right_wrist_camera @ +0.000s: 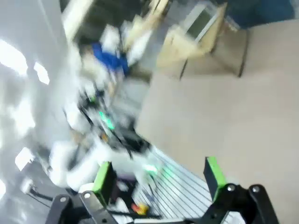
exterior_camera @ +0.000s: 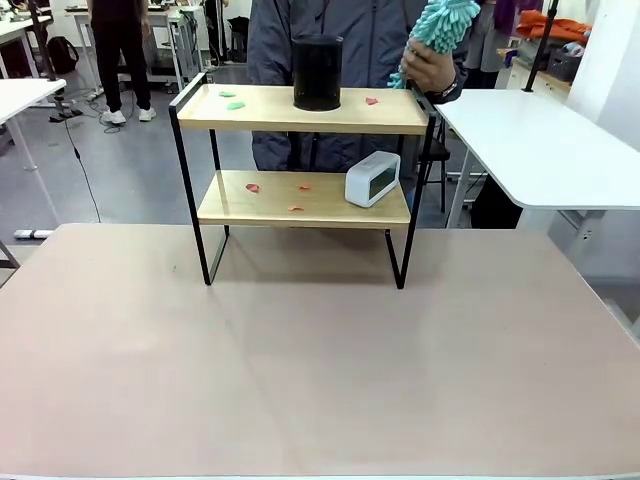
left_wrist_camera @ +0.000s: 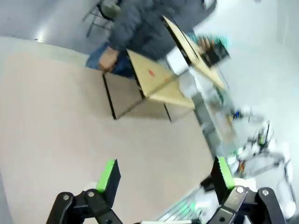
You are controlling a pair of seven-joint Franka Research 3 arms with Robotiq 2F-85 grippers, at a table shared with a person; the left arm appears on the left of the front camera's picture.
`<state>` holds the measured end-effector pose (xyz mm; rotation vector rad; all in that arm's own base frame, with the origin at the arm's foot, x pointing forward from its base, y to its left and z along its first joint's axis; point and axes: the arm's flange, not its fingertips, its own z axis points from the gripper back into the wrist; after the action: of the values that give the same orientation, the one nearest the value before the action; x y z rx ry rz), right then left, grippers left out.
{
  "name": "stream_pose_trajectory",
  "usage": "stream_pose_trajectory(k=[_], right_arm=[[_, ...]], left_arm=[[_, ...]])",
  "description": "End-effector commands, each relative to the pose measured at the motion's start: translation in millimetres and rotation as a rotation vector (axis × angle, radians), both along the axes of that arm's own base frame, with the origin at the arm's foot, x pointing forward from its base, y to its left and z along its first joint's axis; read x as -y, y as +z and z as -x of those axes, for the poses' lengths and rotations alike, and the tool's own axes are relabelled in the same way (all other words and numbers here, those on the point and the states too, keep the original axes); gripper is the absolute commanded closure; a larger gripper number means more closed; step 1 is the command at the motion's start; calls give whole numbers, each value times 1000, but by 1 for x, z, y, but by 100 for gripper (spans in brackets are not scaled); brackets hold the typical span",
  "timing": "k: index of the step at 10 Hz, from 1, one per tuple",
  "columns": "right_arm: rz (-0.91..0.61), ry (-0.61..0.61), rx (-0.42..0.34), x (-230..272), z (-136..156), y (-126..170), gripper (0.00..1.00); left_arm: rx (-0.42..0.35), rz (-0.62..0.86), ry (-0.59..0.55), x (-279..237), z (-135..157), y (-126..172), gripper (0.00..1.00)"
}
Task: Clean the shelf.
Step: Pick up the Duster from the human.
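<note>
The shelf point(exterior_camera: 305, 200) stands at the far middle of the table, two wooden boards in a black frame. On its top board sit a black cylinder point(exterior_camera: 317, 72) and small green and red scraps point(exterior_camera: 235, 104). On the lower board lie red scraps point(exterior_camera: 253, 187) and a white clock point(exterior_camera: 372, 178). Behind it a person holds a teal duster point(exterior_camera: 440, 25) by the top right corner. My left gripper point(left_wrist_camera: 163, 179) is open, high over the table, with the shelf point(left_wrist_camera: 159, 81) far off. My right gripper point(right_wrist_camera: 156, 175) is open and empty; the shelf point(right_wrist_camera: 196, 37) shows blurred at the top.
The pinkish table point(exterior_camera: 300, 370) spreads wide in front of the shelf. White tables point(exterior_camera: 540, 140) stand at the right and far left. Another person point(exterior_camera: 118, 50) stands in the far background.
</note>
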<state>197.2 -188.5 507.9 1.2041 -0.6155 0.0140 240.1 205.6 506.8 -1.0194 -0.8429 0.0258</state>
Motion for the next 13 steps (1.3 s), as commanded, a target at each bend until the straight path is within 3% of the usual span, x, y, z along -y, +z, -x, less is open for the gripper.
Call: stream_pose_trajectory(k=[1, 2, 3, 13], right_arm=[[-256, -338, -57, 13, -33, -55, 0], [-250, -439, -171, 20, -44, -78, 0], [-105, -140, -58, 36, 0, -31, 0], [-105, -140, -58, 36, 0, -31, 0]], left_arm=[[27, 200, 101, 30, -41, -50, 0], [-24, 211, 103, 33, -53, -60, 0], [-32, 112, 88, -15, -16, -22, 0], [-32, 112, 88, -15, -16, -22, 0]])
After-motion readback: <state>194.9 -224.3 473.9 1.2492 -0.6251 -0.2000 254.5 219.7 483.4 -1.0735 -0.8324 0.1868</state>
